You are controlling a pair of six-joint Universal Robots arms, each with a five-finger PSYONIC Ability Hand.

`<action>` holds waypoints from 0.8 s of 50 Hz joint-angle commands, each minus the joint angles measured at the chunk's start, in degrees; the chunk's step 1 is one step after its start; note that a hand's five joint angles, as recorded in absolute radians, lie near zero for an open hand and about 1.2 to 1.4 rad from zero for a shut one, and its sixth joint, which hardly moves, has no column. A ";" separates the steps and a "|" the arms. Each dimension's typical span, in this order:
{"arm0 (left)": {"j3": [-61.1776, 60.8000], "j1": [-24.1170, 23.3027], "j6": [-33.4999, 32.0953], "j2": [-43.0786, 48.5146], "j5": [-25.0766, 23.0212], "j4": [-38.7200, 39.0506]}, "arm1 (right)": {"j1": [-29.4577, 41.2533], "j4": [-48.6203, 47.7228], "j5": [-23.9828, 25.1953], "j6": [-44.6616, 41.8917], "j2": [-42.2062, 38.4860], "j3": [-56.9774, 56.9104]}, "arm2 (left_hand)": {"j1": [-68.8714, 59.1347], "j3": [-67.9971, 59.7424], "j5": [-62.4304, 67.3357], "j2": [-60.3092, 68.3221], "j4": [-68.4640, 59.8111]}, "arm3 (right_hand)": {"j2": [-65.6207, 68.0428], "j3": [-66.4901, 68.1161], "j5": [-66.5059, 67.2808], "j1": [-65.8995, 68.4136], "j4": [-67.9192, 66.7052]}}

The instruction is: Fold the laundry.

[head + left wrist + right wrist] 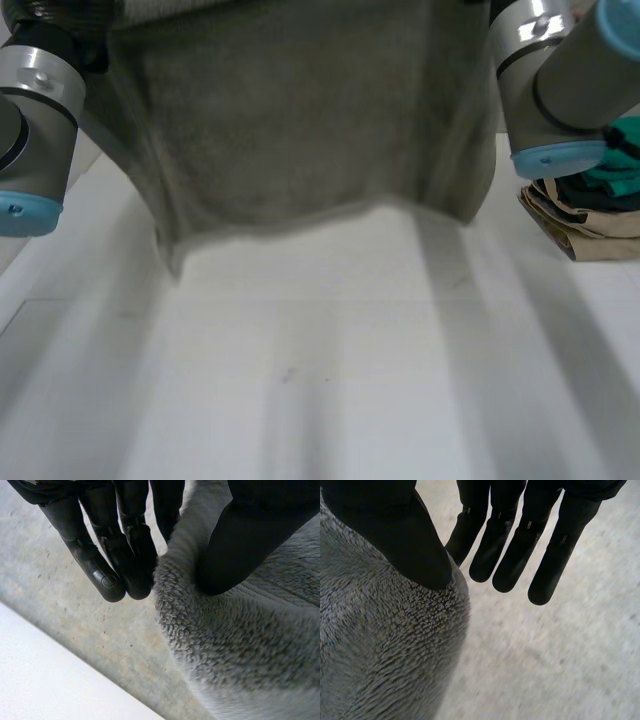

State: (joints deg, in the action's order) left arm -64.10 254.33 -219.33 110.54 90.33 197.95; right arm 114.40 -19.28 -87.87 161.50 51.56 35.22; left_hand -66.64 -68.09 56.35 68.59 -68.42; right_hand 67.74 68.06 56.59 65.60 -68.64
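A grey terry towel (300, 120) hangs spread out above the white table (330, 380), its lower edge just over the tabletop, between my left arm (30, 120) and right arm (570, 90). In the left wrist view my left hand (120, 555) pinches a top edge of the towel (240, 645) between thumb and fingers. My right hand (510, 545) holds the opposite top edge of the towel (380, 645), with the thumb pressed on the pile and the straight fingers on its far side.
A heap of other laundry (590, 200), teal and dark pieces on a tan one, lies at the table's right side by my right arm. Bare white tabletop stretches below and in front of the hanging towel.
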 commanded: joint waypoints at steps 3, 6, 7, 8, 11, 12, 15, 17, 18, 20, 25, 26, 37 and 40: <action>-4.88 -0.86 5.14 1.87 -1.81 -3.71 | -0.84 -1.03 2.35 -3.03 11.97 26.69 | -7.15 -5.70 7.44 5.20 -5.37 | 12.26 11.94 13.41 14.40 -11.36; -8.75 -0.51 5.23 2.49 -3.40 -3.62 | -1.37 -0.32 2.79 -4.26 13.74 33.93 | -8.16 -6.71 8.45 6.21 -6.38 | 12.26 11.94 13.41 14.40 -11.36; -11.29 0.02 5.14 3.10 -4.27 -3.62 | -1.46 0.03 3.48 -5.31 13.83 38.30 | -8.16 -6.71 8.45 6.22 -6.38 | 12.26 11.94 13.41 14.40 -11.36; -12.62 0.20 5.14 3.45 -4.63 -3.62 | -1.46 0.29 4.01 -5.85 13.75 40.35 | -8.16 -6.71 8.45 6.22 -6.38 | 12.26 11.94 13.41 14.40 -11.36; -16.40 0.37 4.70 5.38 -5.95 -3.98 | -1.55 0.47 6.21 -7.78 12.26 47.65 | -8.16 -6.71 8.45 6.22 -6.38 | 12.26 11.94 13.41 14.40 -11.36; -17.11 0.38 4.53 6.00 -6.04 -3.98 | -1.38 0.38 6.82 -8.22 11.64 48.97 | -8.16 -6.71 8.45 6.22 -6.38 | 12.26 11.94 13.41 14.40 -11.36; -18.43 0.03 3.65 9.60 -5.96 -4.76 | -0.76 0.30 8.41 -10.76 6.83 51.62 | -6.99 -5.54 7.28 5.04 -5.21 | 12.26 11.94 13.41 14.40 -11.36; -18.34 -0.06 3.47 10.83 -5.43 -5.55 | -0.41 0.56 8.24 -11.65 5.05 51.27 | -6.48 -5.03 6.77 4.53 -4.70 | 12.26 11.94 13.41 14.40 -11.36; -18.08 -0.15 3.21 11.97 -4.55 -6.60 | -0.23 0.56 7.71 -12.17 3.74 50.75 | -5.15 -3.70 5.44 3.20 -3.37 | 12.26 11.94 13.41 14.40 -11.36; -17.56 -0.15 3.03 12.86 -3.85 -7.66 | -0.23 0.65 7.01 -12.18 3.03 50.39 | -2.63 -1.18 2.92 0.68 -0.85 | 12.26 11.94 13.41 14.40 -11.36; -15.80 -0.15 3.38 14.18 -1.91 -13.46 | -0.06 0.74 5.60 -11.65 2.85 49.33 | 13.50 14.95 -13.21 -15.45 15.29 | 12.26 11.94 13.41 14.40 -11.36; -15.62 -0.15 3.47 14.18 -1.91 -15.12 | -0.06 0.74 5.69 -11.65 2.94 49.42 | 21.53 22.98 -21.24 -23.48 23.31 | 12.26 11.94 13.41 14.40 -11.36; -16.58 0.29 5.48 11.02 -2.78 -18.65 | 0.73 0.74 5.78 -12.44 3.20 50.30 | 27.17 28.61 -26.87 -29.11 28.95 | 12.26 11.94 13.41 14.40 -11.36; -16.50 0.55 6.89 9.79 -3.58 -20.06 | 1.17 0.74 5.69 -13.06 3.20 50.65 | 27.00 28.44 -26.70 -28.94 28.78 | 12.26 11.94 13.41 14.40 -11.36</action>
State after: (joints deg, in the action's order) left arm -80.29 254.63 -214.48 122.49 87.92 179.34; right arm 114.86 -18.54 -82.05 149.30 54.78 85.32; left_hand -36.41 -36.52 25.98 36.32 -36.16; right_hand 67.74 68.33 57.09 65.57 -68.74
